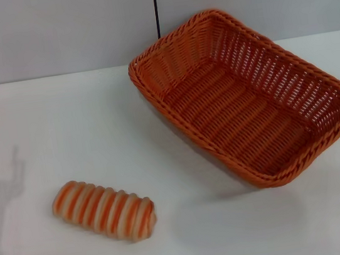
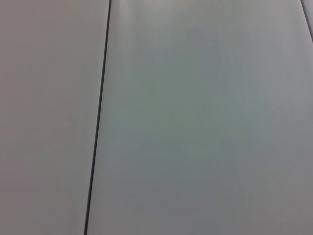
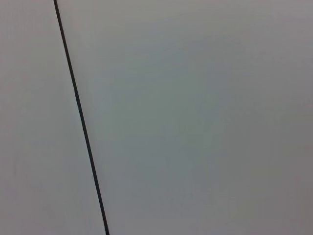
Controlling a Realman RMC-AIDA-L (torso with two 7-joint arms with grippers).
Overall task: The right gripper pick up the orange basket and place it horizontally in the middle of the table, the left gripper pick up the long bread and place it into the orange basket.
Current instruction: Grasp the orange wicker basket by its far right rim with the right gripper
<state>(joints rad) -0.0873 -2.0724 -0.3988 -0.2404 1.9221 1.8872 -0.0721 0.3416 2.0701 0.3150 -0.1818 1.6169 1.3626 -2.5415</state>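
The orange basket rests on the white table at the right and far side in the head view, turned at a slant with one corner pointing toward the back wall. It holds nothing. The long bread, striped cream and orange-brown, lies on the table at the near left, well apart from the basket. Neither gripper appears in any view. Both wrist views show only a plain grey wall panel with a dark seam.
A grey wall with a vertical dark seam runs behind the table's far edge. A faint shadow falls on the tabletop at the far left. Bare tabletop lies between the bread and the basket.
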